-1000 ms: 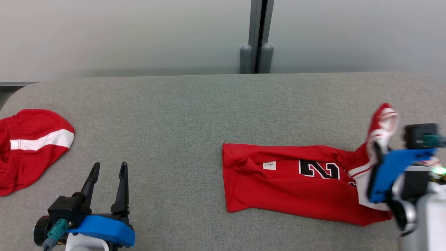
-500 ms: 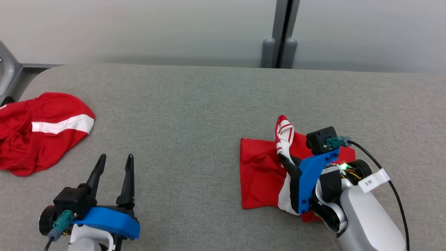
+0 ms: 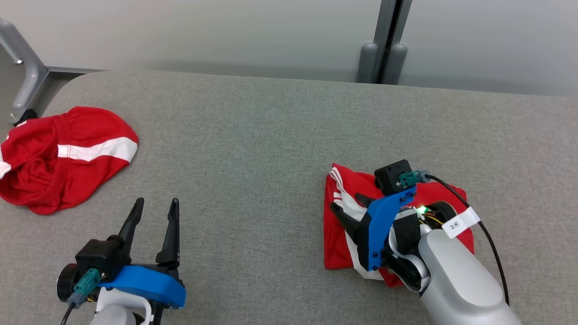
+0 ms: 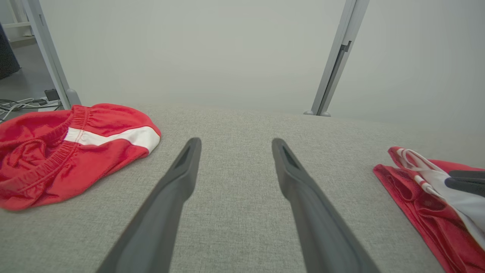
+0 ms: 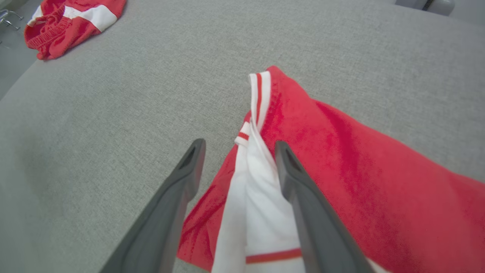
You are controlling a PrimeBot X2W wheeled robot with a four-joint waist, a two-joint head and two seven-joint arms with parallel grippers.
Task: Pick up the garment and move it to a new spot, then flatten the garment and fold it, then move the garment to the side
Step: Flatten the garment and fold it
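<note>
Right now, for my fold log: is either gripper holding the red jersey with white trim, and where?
Nothing. Right gripper is open, the white trim of the red jersey lying between its fingers; left gripper is open, empty.

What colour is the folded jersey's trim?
The trim is white with red stripes; right wrist view shows best.

Head camera: high, looking down on grey table [image 3: 271,135]. Left wrist camera: low, near level, facing wall [image 4: 227,57]. Right wrist camera: close over folded jersey [image 5: 360,170]. All three share red shorts [image 3: 63,153].
</note>
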